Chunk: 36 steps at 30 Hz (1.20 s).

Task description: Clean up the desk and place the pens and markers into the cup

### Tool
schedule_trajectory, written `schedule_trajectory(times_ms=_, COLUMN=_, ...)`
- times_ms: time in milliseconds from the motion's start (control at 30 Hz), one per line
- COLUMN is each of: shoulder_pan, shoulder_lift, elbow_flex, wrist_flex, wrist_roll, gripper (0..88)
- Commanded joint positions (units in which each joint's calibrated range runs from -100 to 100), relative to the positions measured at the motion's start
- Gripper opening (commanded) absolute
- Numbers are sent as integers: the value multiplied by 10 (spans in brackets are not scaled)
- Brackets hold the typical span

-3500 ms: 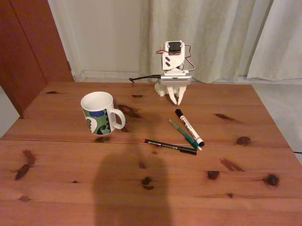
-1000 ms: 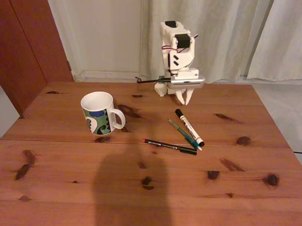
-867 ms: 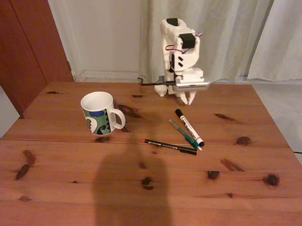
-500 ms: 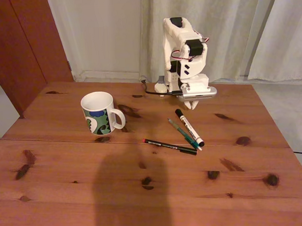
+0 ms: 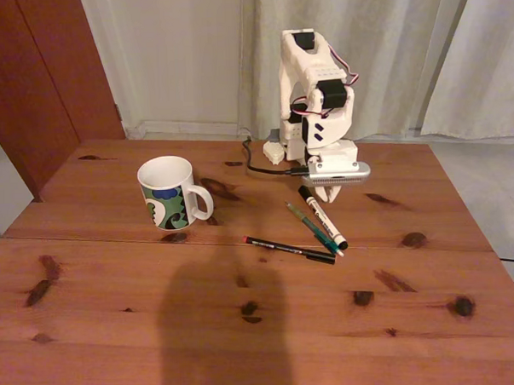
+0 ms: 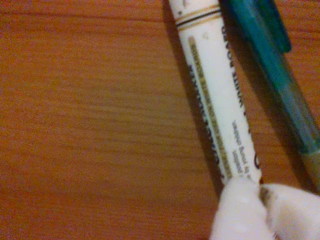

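On the reddish-brown desk (image 5: 118, 326) the white cup (image 5: 167, 193) with its green, blue and black pattern stands upright at the left. The white marker (image 5: 324, 218) with a black cap, the teal pen (image 5: 310, 227) and the thin black pen (image 5: 289, 249) lie right of it. My gripper (image 5: 330, 194) points down over the marker's far, capped end. The wrist view has the marker (image 6: 217, 95) running top to bottom beside the teal pen (image 6: 272, 60). There the gripper (image 6: 261, 194) has its white fingertips (image 6: 239, 212) pressed together and holds nothing.
The arm's base (image 5: 276, 149) and a black cable (image 5: 260, 167) sit at the desk's far edge, with curtains (image 5: 387, 50) behind. A dark shadow (image 5: 220, 330) falls over the near middle of the desk. A seam (image 5: 97, 242) crosses the wood.
The arm has unfolded from its rest pose at the back and carried the gripper forward and to the right, down over the marker's capped end. Cup and pens have stayed put.
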Motion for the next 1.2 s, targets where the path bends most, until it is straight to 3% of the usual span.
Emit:
schedule_trajectory(times_ms=0, shoulder_pan=-1, shoulder_lift=0, elbow_flex=-34, wrist_flex=-12, wrist_roll=7, gripper=8)
schedule_trajectory(times_ms=333, shoulder_pan=2, shoulder_lift=7, elbow_flex=-15, wrist_flex=-12, wrist_roll=22, gripper=17)
schedule_trajectory(times_ms=567, shoulder_pan=13, shoulder_lift=7, elbow_flex=-15, wrist_flex=-12, wrist_roll=33, gripper=130)
schedule_trajectory(times_ms=1167, shoulder_pan=18, shoulder_lift=0, elbow_flex=93, wrist_flex=-86, wrist_roll=48, gripper=130)
